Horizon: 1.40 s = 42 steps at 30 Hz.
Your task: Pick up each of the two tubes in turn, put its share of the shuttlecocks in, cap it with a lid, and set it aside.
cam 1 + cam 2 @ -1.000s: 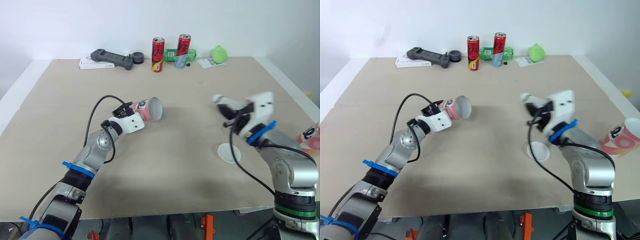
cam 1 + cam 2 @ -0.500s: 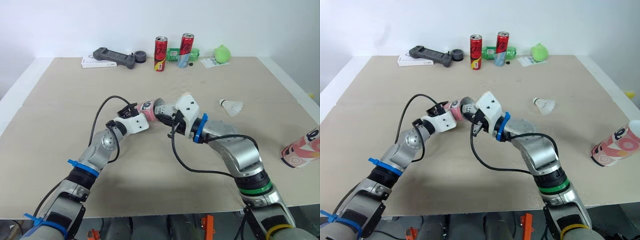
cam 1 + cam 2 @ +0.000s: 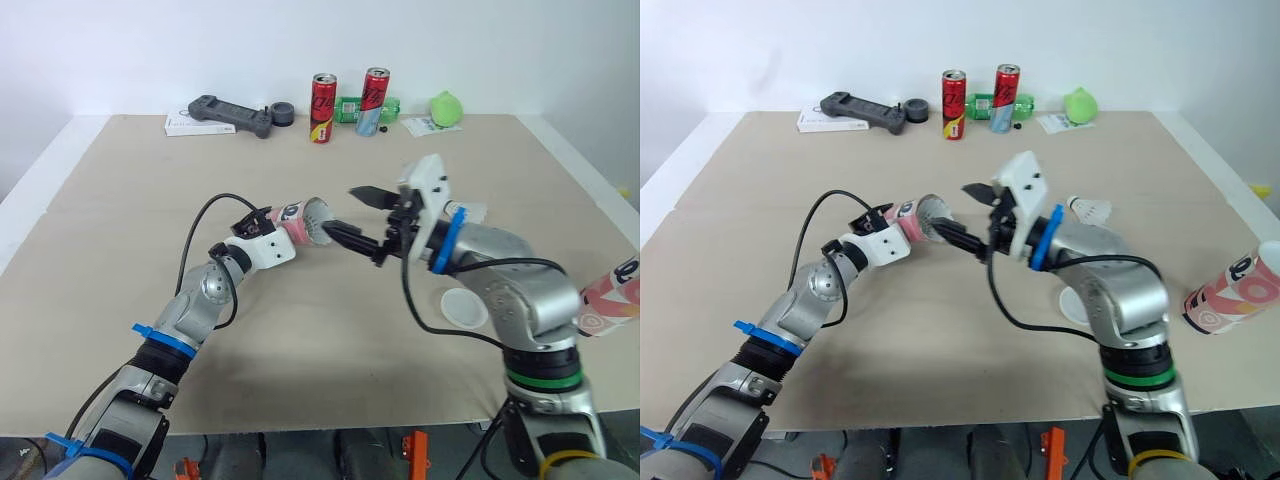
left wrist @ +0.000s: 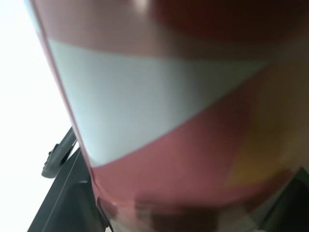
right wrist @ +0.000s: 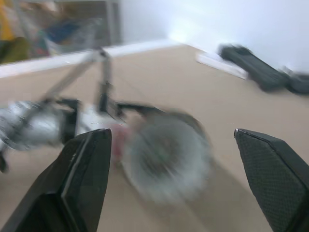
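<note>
L fingers clamped on tube; R fingers spread, empty, just off tube mouth.

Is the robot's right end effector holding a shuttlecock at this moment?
No, the right end effector stands wide open with nothing in its grasp, just in front of the open mouth of the tube.

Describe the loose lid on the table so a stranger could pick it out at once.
Start at the wide beige table and go to its right half, near the front edge. Beside the robot's right forearm lies the lid, flat on the tabletop. It is a plain white disc, unlike the pink patterned tube farther right at the table's edge.
</note>
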Motion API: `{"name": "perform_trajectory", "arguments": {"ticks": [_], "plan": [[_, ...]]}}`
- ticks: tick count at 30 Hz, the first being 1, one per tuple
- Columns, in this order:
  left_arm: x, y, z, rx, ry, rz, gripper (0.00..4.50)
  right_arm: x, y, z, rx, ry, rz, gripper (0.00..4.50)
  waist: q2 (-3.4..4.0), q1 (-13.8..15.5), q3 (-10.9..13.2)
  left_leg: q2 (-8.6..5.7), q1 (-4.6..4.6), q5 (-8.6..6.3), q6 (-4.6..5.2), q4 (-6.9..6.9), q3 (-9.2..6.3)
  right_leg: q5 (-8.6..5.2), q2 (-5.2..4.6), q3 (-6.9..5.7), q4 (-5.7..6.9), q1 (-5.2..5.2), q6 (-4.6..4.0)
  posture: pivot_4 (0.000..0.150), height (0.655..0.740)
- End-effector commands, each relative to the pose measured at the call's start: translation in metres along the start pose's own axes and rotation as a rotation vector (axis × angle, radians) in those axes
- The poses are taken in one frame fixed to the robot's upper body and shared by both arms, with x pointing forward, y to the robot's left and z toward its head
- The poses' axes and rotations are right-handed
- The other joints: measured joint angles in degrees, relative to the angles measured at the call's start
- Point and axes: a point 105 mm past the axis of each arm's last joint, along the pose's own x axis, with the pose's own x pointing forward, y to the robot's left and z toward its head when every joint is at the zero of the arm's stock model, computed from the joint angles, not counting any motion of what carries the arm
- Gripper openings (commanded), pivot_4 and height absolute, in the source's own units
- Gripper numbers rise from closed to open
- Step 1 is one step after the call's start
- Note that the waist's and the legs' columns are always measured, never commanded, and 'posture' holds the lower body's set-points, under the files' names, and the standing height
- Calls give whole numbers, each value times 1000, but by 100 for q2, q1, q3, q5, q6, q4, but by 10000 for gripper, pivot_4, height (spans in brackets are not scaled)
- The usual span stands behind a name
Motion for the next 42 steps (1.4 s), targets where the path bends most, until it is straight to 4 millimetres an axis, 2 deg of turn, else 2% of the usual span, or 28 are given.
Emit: {"name": "perform_trajectory", "arguments": {"ticks": [1, 9, 14, 16, 26, 30, 32, 37, 38, 40, 41, 42], "plan": [[1, 13, 8, 3, -35, 50, 29843, -18, -29, 1, -27, 19, -159, 44036, 0, -9, 0, 0, 0, 0, 0, 0, 3, 1, -1, 0, 0, -1, 1, 1500, 7400], [2, 13, 7, -2, -32, 53, 29843, -66, -81, -54, 41, 171, -586, 44036, 0, -24, 0, 0, 1, 1, 2, -4, 1, -1, 1, 2, 1, -3, -1, 1500, 7400], [2, 10, 7, -3, -35, 46, 29843, -85, -108, -65, 74, 183, -780, 44036, 0, -22, 0, -1, 2, 7, 6, -1, 6, 4, 0, 5, 1, -3, 8, 1500, 7400], [2, 10, 8, -3, -36, 45, 29843, -85, -117, -71, 102, 180, -828, 44036, 0, -36, 0, 0, 5, 9, 7, -1, 6, 5, 1, 5, 1, -3, 12, 1500, 7400], [2, 15, 10, 7, -40, 55, 29843, -45, -157, -93, 156, 179, -913, 44036, 2, -39, 0, 1, 13, 27, 25, -3, 15, 19, 1, 5, 0, -2, 27, 1500, 7400], [0, 18, 8, 12, -33, 66, 29843, -37, -167, -98, 173, 187, -966, 44036, 1, -39, 0, 0, 9, 27, 25, -7, 14, 30, 1, 6, -1, -2, 7, 1500, 7400], [-1, 20, 8, 13, -30, 72, 29843, -36, -171, -101, 182, 188, -990, 38936, 1, -40, 0, 0, 8, 27, 25, -10, 14, 30, 1, 7, -3, -3, 4, 1500, 7400], [-4, 19, 7, 10, -22, 77, 29843, -40, -177, -106, 186, 184, -1035, 17041, 2, -41, 1, -4, 5, 27, 24, -16, 11, 28, 0, 8, -4, -4, 2, 1500, 7400], [-4, 19, 7, 10, -21, 77, 29843, -41, -178, -107, 184, 185, -1037, 10804, 2, -41, 1, -4, 5, 27, 24, -16, 12, 28, 0, 9, -4, -3, 2, 1500, 7400], [-5, 18, 7, 9, -19, 76, 29843, -42, -178, -107, 180, 183, -1040, 3438, 2, -41, 1, -4, 6, 27, 24, -16, 11, 28, 0, 9, -4, -4, 2, 1500, 7400], [-5, 18, 7, 9, -18, 76, 29843, -42, -178, -107, 174, 183, -1037, 1218, 2, -42, 1, -4, 6, 27, 25, -15, 11, 28, 0, 9, -3, -4, 2, 1500, 7400], [-4, 18, 7, 8, -18, 76, 29843, -42, -178, -105, 169, 175, -1029, 1218, 2, -42, 1, -3, 6, 27, 25, -15, 11, 28, 1, 9, -3, -4, 2, 1500, 7400]]}}
